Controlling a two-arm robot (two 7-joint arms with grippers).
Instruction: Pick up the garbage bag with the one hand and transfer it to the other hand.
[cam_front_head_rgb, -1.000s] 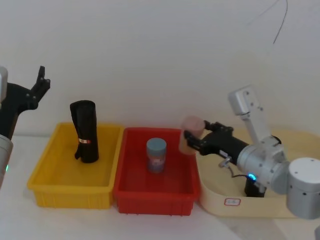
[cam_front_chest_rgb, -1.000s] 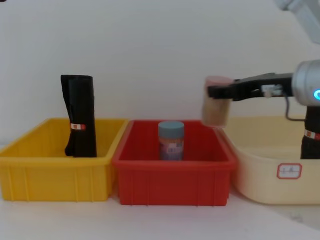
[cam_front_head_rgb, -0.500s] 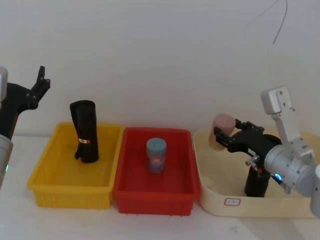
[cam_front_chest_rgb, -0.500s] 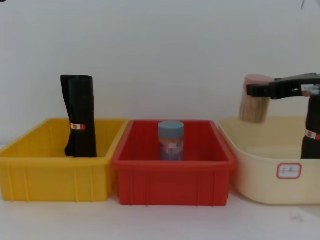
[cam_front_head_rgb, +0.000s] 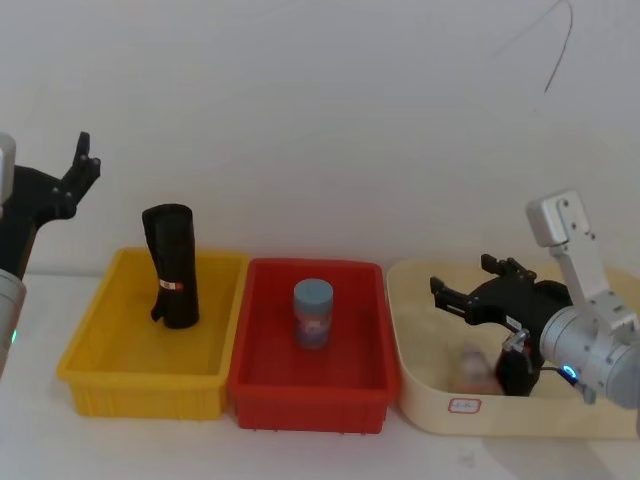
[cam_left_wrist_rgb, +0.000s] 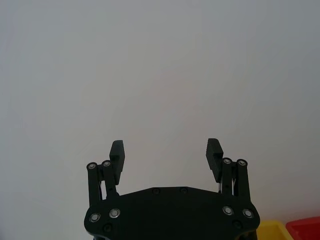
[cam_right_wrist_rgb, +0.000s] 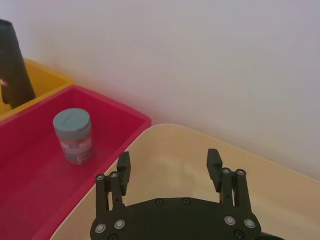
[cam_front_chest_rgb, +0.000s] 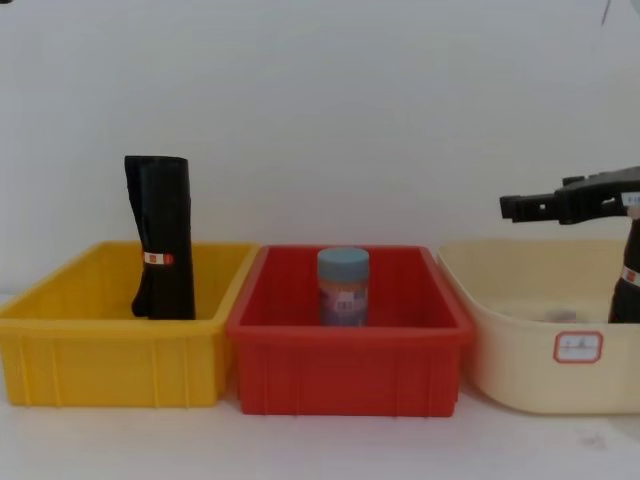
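The garbage bag stands upright in the yellow bin, untouched. The left gripper hangs raised well off to its left, fingers spread. The right gripper hovers released over the cream tub, above a blurred, possibly pinkish object.

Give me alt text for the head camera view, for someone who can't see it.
A black garbage bag roll stands upright in a yellow bin, untouched. The left end effector hangs raised at the left edge, and the right end effector is open above a cream tub. A blue-lidded jar stands in the red bin between.
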